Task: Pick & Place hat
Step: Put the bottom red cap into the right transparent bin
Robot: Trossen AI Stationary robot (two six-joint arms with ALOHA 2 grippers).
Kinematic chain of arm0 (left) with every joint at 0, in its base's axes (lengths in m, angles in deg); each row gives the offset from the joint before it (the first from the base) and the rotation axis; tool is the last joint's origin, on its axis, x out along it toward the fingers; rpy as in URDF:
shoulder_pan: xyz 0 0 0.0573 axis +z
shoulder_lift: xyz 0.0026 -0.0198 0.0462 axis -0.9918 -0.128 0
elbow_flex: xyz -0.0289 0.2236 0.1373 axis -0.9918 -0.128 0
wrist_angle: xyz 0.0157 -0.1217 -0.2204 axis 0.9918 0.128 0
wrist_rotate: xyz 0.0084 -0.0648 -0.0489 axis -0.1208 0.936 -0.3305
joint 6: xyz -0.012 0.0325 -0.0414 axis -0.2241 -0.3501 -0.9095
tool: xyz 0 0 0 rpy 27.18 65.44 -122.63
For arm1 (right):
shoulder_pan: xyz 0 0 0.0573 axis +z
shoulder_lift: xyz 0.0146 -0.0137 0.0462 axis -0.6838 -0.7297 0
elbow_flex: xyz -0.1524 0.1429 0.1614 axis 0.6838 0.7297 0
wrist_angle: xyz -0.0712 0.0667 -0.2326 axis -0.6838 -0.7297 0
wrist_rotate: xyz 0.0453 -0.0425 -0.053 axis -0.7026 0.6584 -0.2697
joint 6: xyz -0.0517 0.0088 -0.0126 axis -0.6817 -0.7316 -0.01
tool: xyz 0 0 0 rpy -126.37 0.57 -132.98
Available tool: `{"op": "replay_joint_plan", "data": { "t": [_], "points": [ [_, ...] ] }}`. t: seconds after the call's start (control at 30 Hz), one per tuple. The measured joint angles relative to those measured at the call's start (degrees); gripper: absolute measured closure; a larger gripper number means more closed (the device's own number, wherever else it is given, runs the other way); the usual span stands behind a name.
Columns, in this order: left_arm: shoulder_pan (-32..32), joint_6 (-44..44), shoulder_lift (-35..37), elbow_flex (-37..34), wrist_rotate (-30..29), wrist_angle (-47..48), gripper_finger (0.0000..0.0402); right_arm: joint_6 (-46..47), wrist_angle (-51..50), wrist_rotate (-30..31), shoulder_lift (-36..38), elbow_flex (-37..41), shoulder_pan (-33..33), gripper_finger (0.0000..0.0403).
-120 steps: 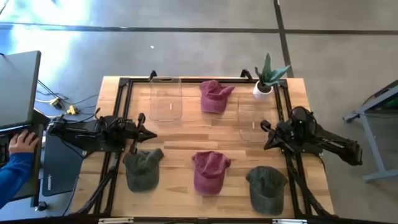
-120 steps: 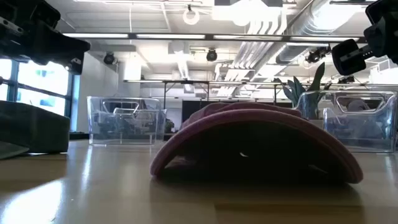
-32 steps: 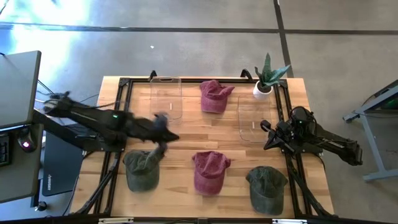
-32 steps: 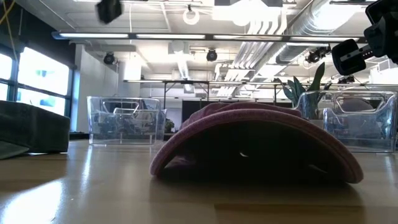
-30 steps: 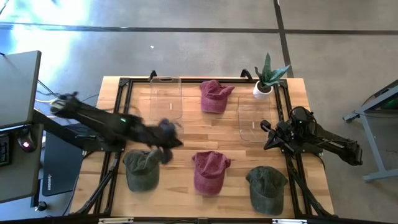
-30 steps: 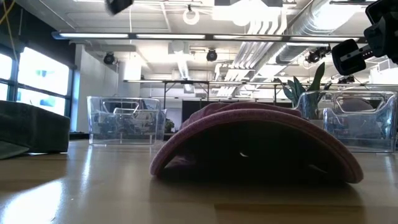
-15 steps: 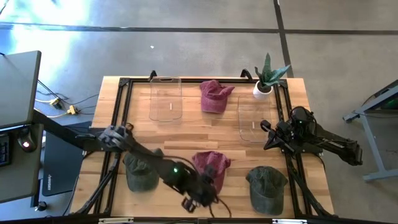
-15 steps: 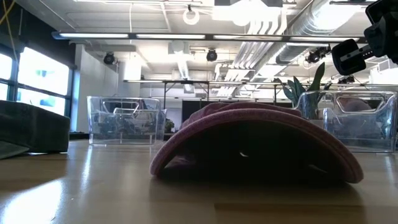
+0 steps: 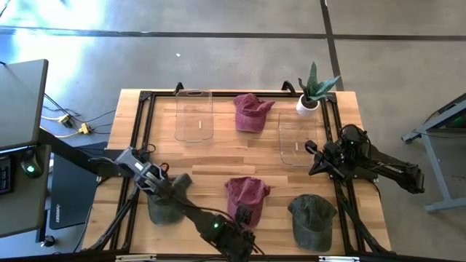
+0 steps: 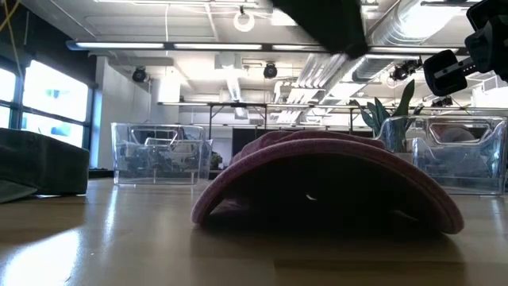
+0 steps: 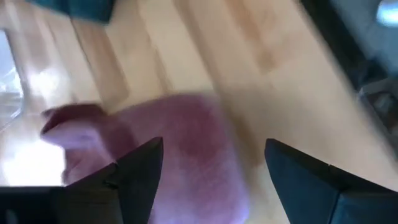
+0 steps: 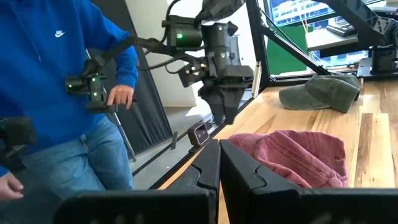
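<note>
**Left pincer spread above the front pink hat**

Pale wooden planks make up the worktop (image 9: 218,156), framed by black rails and standing on a grey concrete floor. Four caps lie on it. A pink hat (image 9: 244,200) sits at the front centre, with a green hat (image 9: 166,198) to its left and another green hat (image 9: 313,218) to its right. A second pink hat (image 9: 252,111) lies at the back, between two clear bins (image 9: 194,115), and a potted plant (image 9: 313,89) stands at the back right corner.

From the left side, the left arm stretches diagonally across the front of the worktop, passing over the left green hat. Its left pincer (image 9: 240,231) hangs at the front edge, just beside the front pink hat. In its own wrist view the two dark fingers (image 11: 140,177) stand wide apart with nothing between them, and the pink hat (image 11: 180,155) lies blurred below. Seen level from the worktop, that hat (image 10: 325,183) fills the middle, and a dark part of the arm shows overhead.

At the right edge waits the right arm, its right pincer (image 9: 314,156) pressed closed and empty, beside the right bin. Its wrist view shows a person in a blue top (image 12: 68,68) standing past the worktop.
</note>
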Motion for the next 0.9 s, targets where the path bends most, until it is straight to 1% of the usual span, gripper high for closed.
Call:
{"op": "replay_joint_plan", "data": {
  "t": [0.07, 0.1, 0.13, 0.23, 0.3, 0.37, 0.43, 0.53, 0.63, 0.7, 0.77, 0.83, 0.9],
  "points": [
    [-0.45, -2.46, -1.43, 0.21, -0.17, 0.45, 0.0133, 0.00, -0.01, -0.01, 0.00, 0.00, 0.00, 0.0398],
    [-0.93, -3.38, -1.85, -0.06, -1.39, 2.18, 0.0136, 0.00, 0.01, -0.03, 0.00, 0.01, 0.00, 0.0397],
    [-1.35, -4.19, -2.15, -0.30, -3.19, 3.32, 0.0139, 0.00, 0.01, -0.03, 0.00, 0.00, -0.02, 0.0396],
    [-1.91, -5.97, -3.01, -1.59, -7.75, -0.78, 0.0148, 0.00, 0.01, -0.18, 0.00, 0.00, 0.00, 0.0394],
    [-2.55, -6.09, -3.62, -2.65, -12.24, 1.27, 0.0154, 0.00, -0.01, -0.20, 0.00, 0.00, 0.00, 0.0394],
    [-2.61, -6.13, -4.09, -3.49, -15.34, 0.45, 0.0160, 0.00, -0.04, -0.20, 0.00, 0.00, 0.00, 0.0395],
    [-2.48, -6.54, -4.60, -3.92, -16.64, -1.89, 0.0165, 0.00, -0.01, -0.22, 0.00, 0.00, 0.00, 0.0397],
    [-2.51, -6.91, -5.52, -4.64, -20.04, -0.27, 0.0173, 0.00, 0.00, -0.22, 0.00, 0.01, 0.00, 0.0398],
    [-2.18, -7.42, -6.69, -4.28, -22.04, -2.11, 0.0185, 0.00, -0.01, -0.20, -0.02, 0.00, -0.02, 0.0398],
    [-2.09, -7.72, -6.96, -4.40, -23.79, -1.00, 0.0201, 0.00, -0.12, -0.24, -0.02, 0.00, 0.00, 0.0398],
    [-1.87, -8.74, -6.96, -4.41, -24.24, -1.30, 0.0224, 0.00, -0.10, -0.24, -0.02, 0.00, 0.00, 0.0398],
    [-1.64, -9.34, -6.94, -4.39, -24.36, -1.23, 0.0256, 0.00, -0.10, -0.22, -0.02, 0.00, 0.00, 0.0398],
    [-1.39, -10.43, -6.94, -4.39, -25.45, -0.60, 0.0299, 0.00, -0.12, -0.22, -0.02, 0.00, 0.00, 0.0399]
  ]
}}
